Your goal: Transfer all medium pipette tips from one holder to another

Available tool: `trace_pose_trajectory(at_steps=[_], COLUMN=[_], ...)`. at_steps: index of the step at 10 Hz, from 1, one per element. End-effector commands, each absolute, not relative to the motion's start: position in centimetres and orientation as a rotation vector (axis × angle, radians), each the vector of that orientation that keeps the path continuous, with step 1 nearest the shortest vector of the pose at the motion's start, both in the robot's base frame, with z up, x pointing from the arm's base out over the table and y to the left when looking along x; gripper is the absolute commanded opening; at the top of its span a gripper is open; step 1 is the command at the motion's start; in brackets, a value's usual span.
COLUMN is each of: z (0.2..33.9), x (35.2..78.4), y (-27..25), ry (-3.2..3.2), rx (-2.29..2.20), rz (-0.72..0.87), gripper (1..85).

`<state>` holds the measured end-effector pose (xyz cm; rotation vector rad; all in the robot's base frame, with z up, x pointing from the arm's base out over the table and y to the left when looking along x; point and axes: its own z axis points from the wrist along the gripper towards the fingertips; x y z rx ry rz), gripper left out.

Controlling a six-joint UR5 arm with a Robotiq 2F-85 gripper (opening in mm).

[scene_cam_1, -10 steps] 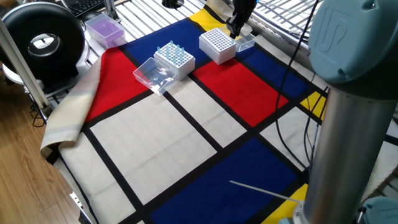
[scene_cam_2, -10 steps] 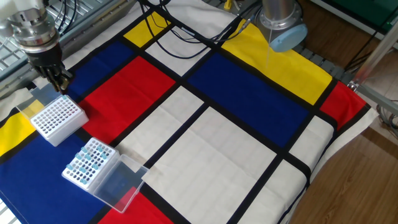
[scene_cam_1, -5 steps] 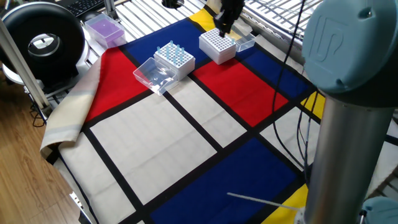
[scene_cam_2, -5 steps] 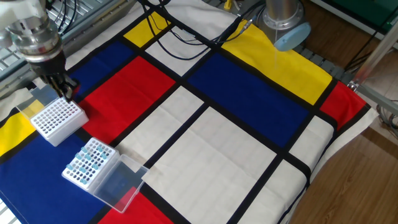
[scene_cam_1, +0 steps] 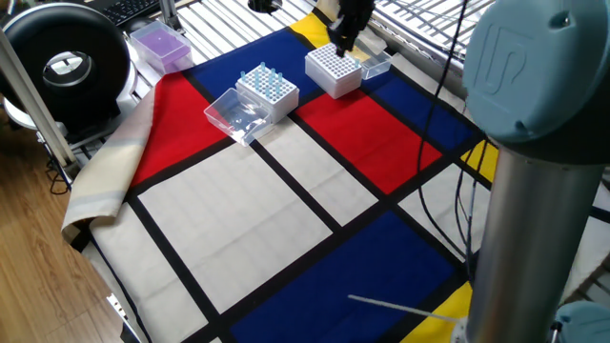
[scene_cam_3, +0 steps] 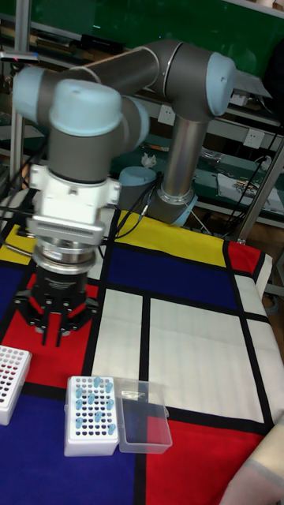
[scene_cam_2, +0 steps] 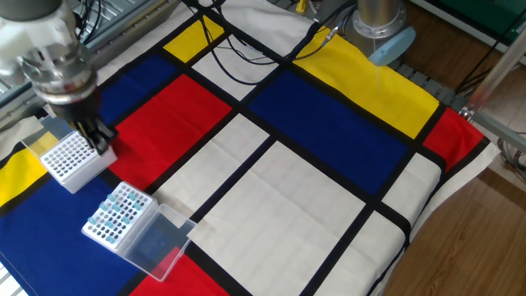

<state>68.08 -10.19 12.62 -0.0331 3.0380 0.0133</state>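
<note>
The medium pipette tips (scene_cam_1: 264,75) are pale-blue cones standing in a white holder (scene_cam_1: 270,94) with a clear lid (scene_cam_1: 232,114) hinged open beside it. The tips (scene_cam_2: 116,210) also show in the other fixed view and the tips (scene_cam_3: 95,403) in the tall view. A second white holder (scene_cam_1: 334,69) stands next to it, its holes looking empty but for one pale-blue tip in a corner. My gripper (scene_cam_2: 100,143) hovers over the near edge of that second holder (scene_cam_2: 67,156), fingers close together with nothing seen between them. In the tall view the gripper (scene_cam_3: 52,339) hangs above and left of the tip holder (scene_cam_3: 89,426).
A purple box (scene_cam_1: 160,44) and a round black device (scene_cam_1: 63,63) sit at the mat's far left. Black cables (scene_cam_2: 246,49) cross the yellow and blue squares near the arm's base. The cloth's edge (scene_cam_1: 103,181) droops off the table. A thin white rod (scene_cam_1: 400,307) lies near the front.
The gripper has moved from the far side of the second holder across it, toward the holder with the tips. Its fingers stayed close together. Both holders kept their places.
</note>
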Motion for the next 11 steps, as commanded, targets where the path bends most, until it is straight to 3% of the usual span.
trace_pose_trajectory(at_steps=[1,6,11], z=[13.2,12.0,9.3], x=[69.0,70.0,70.0], y=[-5.5,-0.7,-2.2], ry=[3.034,3.007,2.994], rx=[0.042,-0.003,-0.03], rz=[0.046,0.137,0.105], gripper=[23.7,27.0,28.7])
